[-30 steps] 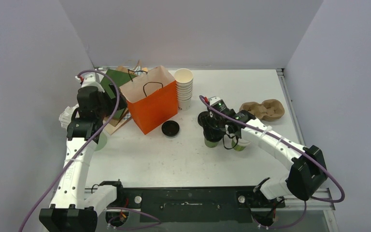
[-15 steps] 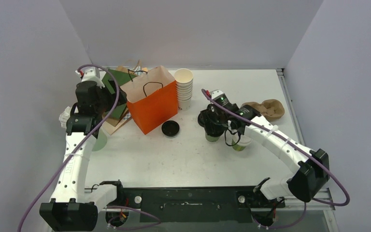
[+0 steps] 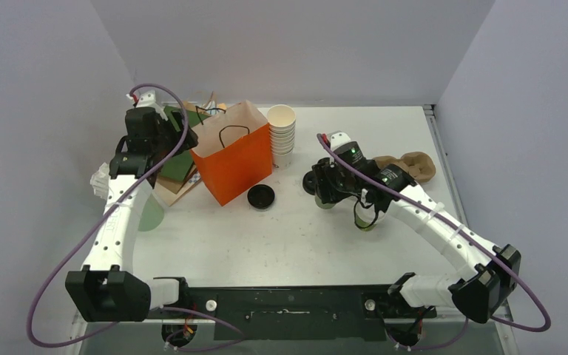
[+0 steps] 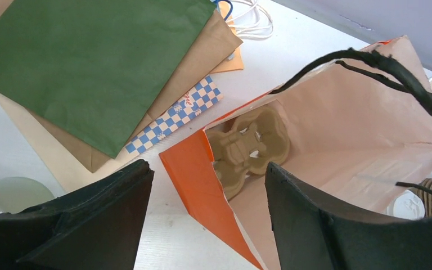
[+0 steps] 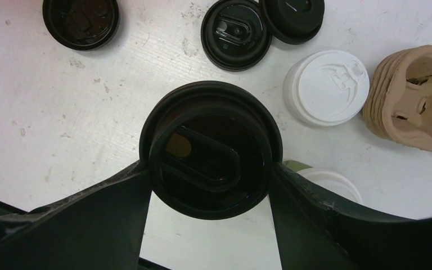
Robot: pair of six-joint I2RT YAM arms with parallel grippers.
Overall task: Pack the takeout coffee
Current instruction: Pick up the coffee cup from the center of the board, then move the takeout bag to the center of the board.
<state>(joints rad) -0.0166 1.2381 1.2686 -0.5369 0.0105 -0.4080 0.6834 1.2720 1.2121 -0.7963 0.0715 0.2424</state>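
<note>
Nearest you on the tabletop, a white-lidded takeout cup stands just beside the right arm, waiting its turn. A little farther out, your right end effector is closed on the black-lidded takeout cup, one finger on each side just under the lid rim. I cannot tell whether its base is clear of the tabletop. Judging by this, the step in hand is carrying that cup to the bag.

Keep the cup upright and the squeeze gentle, since paper walls will buckle and could pop the lid. Raise it well above the loose black lid that lies between you and the orange bag before travelling sideways.

Farther back, the bag stands open with a pulp carrier at its bottom. Aim the cup for one of the carrier's pockets (the black handles arch over the mouth, so come in between them). Your left end effector hovers spread wide and empty above the bag's near orange wall. It could steady that edge as the right arm lowers. Mind the stack of lidless cups just beside the bag.
</note>
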